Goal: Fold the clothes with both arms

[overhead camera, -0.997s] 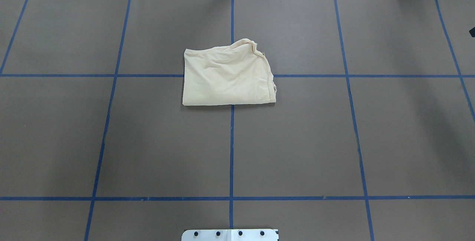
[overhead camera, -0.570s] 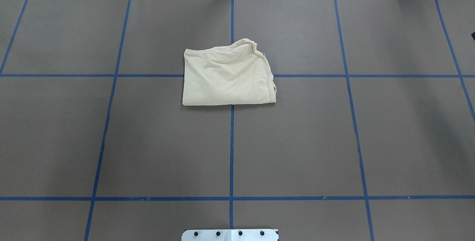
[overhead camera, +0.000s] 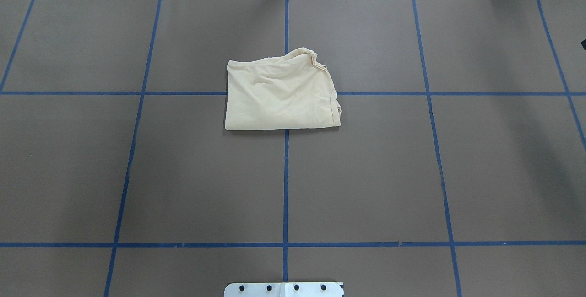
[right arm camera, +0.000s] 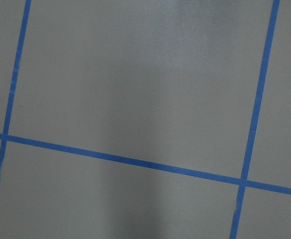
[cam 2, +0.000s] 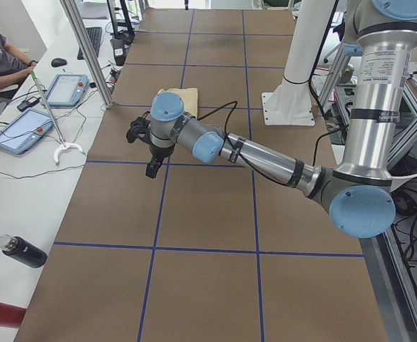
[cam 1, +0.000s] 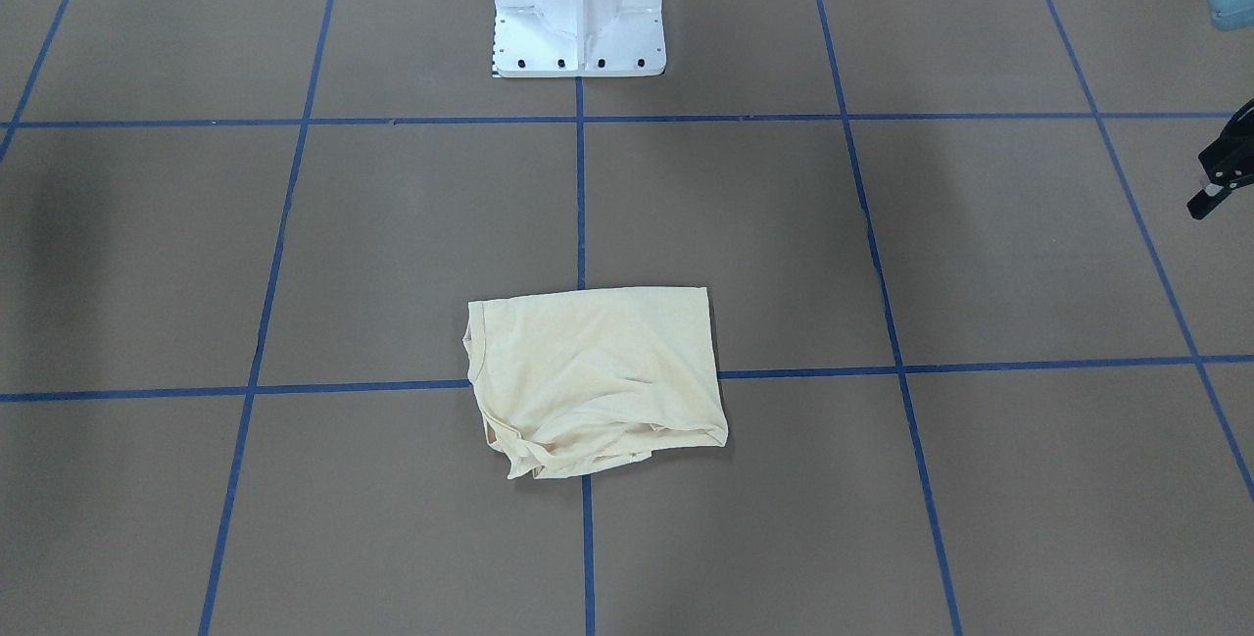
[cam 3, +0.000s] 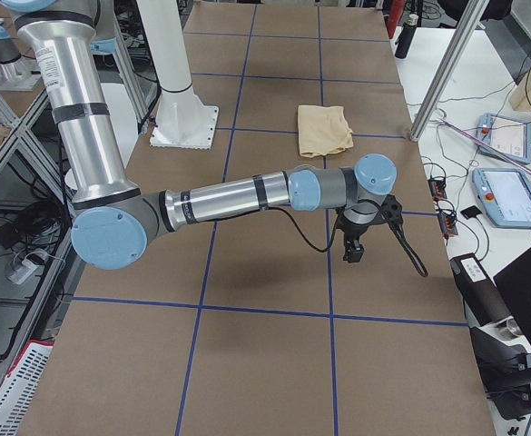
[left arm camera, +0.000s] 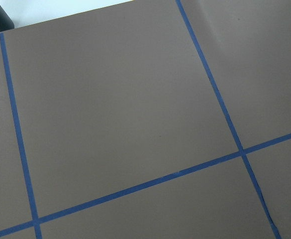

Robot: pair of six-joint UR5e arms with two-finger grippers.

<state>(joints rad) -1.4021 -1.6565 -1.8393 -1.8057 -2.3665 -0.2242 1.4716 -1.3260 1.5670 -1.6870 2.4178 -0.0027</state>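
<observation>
**Folded at mid-surface, far from both pairs of fingers**

Flat on the brown surface (overhead camera: 206, 187), over the central crossing of blue tape lines (overhead camera: 285, 187): the shirt (overhead camera: 281, 98), doubled into a compact packet, plain side up. Longer across the robot than away from it; neck edge toward the robot's right.

Well apart from the left gripper (cam 2: 153, 168), hanging above the surface near the robot's left end, fingers pointing down; likewise from the right gripper (cam 3: 353, 250) at the opposite end. No clearly nearer arm, by the look of it. Impossible to tell the spread of either pair of fingers; nothing of the cloth in them, in any case.

Nothing lying between fingers and cloth. On the robot's side of the packet, the white pedestal base (cam 1: 578, 38), off any inward path. Past the far edge, on a white side surface (cam 2: 37, 199), tablets (cam 2: 67, 90) and a seated person (cam 2: 1, 57). Probably calls for reaching inward along the long axis from both ends, if not finished already.
</observation>
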